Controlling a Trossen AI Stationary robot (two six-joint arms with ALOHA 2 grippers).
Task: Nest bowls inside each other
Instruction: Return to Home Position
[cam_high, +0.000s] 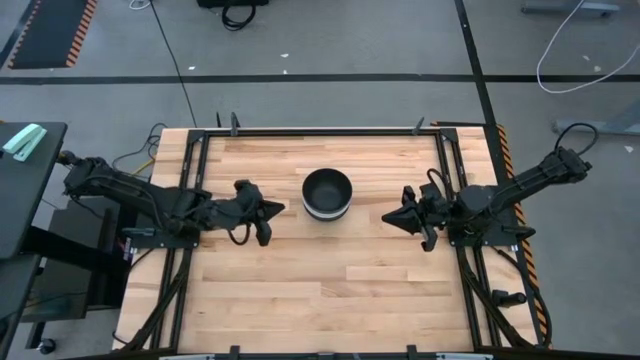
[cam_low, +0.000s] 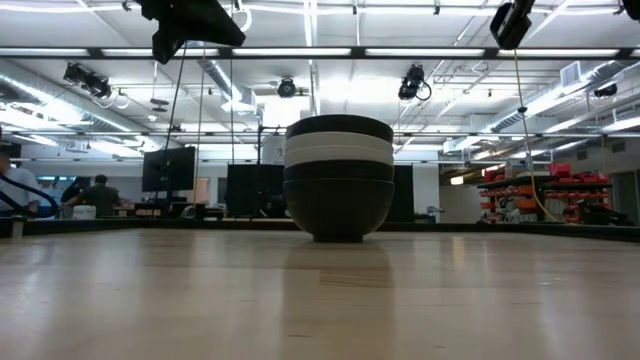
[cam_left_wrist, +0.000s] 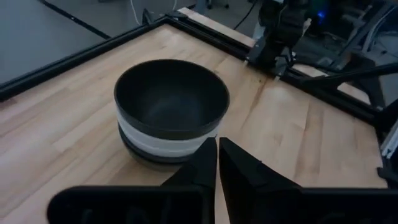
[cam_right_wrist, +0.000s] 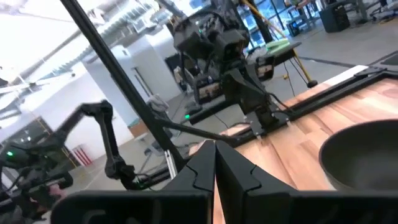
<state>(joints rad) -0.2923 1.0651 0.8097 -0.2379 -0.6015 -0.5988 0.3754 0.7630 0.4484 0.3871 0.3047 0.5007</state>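
The bowls stand as one nested stack (cam_high: 327, 193) on its base near the middle of the table, a black bowl on top, white rims banded below, a black bowl at the bottom (cam_low: 339, 178) (cam_left_wrist: 171, 109). The right wrist view shows only a dark edge of the stack (cam_right_wrist: 364, 155). My left gripper (cam_high: 280, 208) hovers to the stack's left, shut, above the table (cam_left_wrist: 217, 149). My right gripper (cam_high: 386, 216) hovers to the stack's right, shut (cam_right_wrist: 214, 152). Neither touches anything.
A black metal frame (cam_high: 320, 131) runs along the far edge and both sides of the wooden table. Bare wood lies all around the stack. Beyond the table the low view shows a workshop with people seated far off (cam_low: 95, 195).
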